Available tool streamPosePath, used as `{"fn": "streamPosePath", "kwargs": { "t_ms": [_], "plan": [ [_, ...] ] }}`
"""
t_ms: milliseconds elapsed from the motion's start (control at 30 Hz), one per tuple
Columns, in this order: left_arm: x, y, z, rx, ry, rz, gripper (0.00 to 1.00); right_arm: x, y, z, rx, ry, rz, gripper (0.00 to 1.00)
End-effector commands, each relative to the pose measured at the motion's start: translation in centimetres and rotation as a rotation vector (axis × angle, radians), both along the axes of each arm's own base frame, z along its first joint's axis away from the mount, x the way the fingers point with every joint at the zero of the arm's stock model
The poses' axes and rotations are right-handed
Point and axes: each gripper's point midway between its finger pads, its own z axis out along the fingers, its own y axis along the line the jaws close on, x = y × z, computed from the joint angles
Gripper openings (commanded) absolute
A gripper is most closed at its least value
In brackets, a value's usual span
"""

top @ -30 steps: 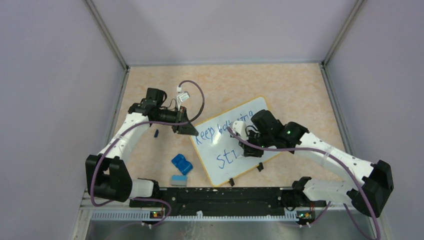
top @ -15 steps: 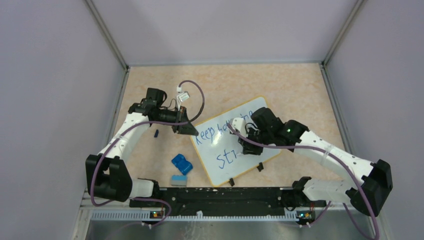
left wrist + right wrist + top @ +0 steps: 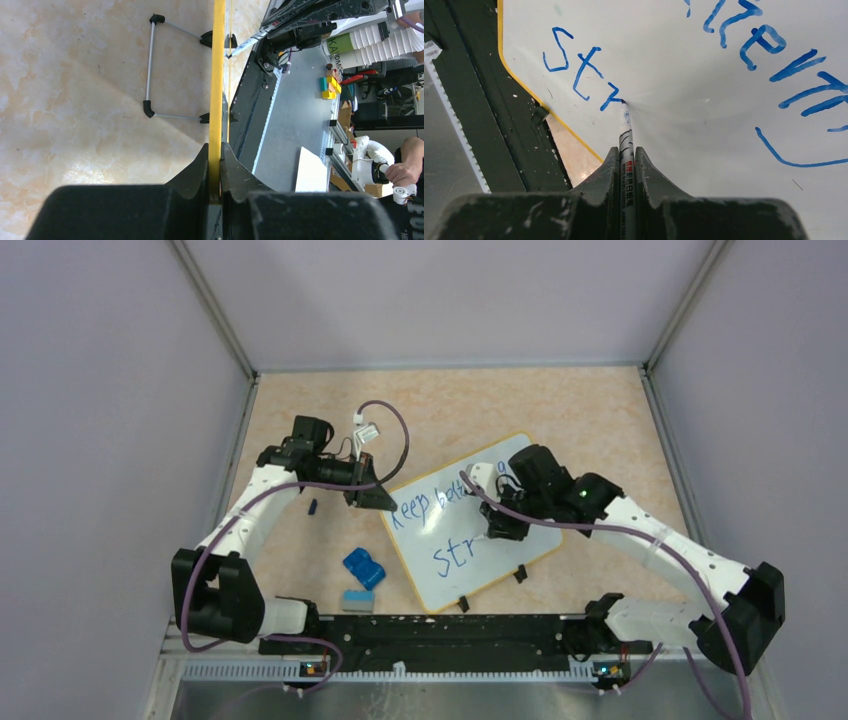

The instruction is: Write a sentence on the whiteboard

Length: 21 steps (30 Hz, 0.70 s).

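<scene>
— When viewed from above, found where?
— Whiteboard (image 3: 480, 575) at centre, sentence (image 3: 412, 510) in blue across it, "Str" at six o'clock.
— And clenched on what?
— Left gripper (image 3: 215, 147) on rim (image 3: 216, 90) at nine o'clock; right gripper (image 3: 626, 150) on marker (image 3: 626, 125), tip touching whiteboard.

A robotics lab is suggested by the walled test cell (image 3: 100, 440), with stacked paper cups (image 3: 385, 42) and coloured blocks (image 3: 328, 87) seen beyond.
</scene>
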Motion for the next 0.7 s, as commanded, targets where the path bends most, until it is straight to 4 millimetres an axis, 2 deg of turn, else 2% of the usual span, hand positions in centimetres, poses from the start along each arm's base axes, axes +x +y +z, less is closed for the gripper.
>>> {"fn": "streamPosePath", "kwargs": {
  "t_ms": [0,133,300,400,533,667],
  "plan": [
    [1.1,0.4,-1.8,0.075,-0.053,0.003,0.0,3.0,-0.6,2.0,0.011,-0.121,-0.061,0.0],
    [1.2,0.3,-1.9,0.074,-0.049,0.001,0.0,2.3,-0.3,2.2,0.031,-0.097,-0.034,0.0],
    [1.1,0.3,-1.8,0.075,-0.052,0.001,0.0,-0.1,0.4,3.5,0.094,-0.058,0.084,0.0],
    [1.1,0.4,-1.9,0.077,-0.054,0.0,0.0,-0.6,-0.1,3.5,0.088,-0.057,0.091,0.0],
    [1.1,0.3,-1.9,0.075,-0.053,-0.001,0.0,-0.6,-0.8,3.0,0.066,-0.065,0.066,0.0],
    [1.1,0.3,-1.9,0.075,-0.054,-0.001,0.0,0.8,-1.4,2.3,0.037,-0.091,-0.01,0.0]
  ]
}}
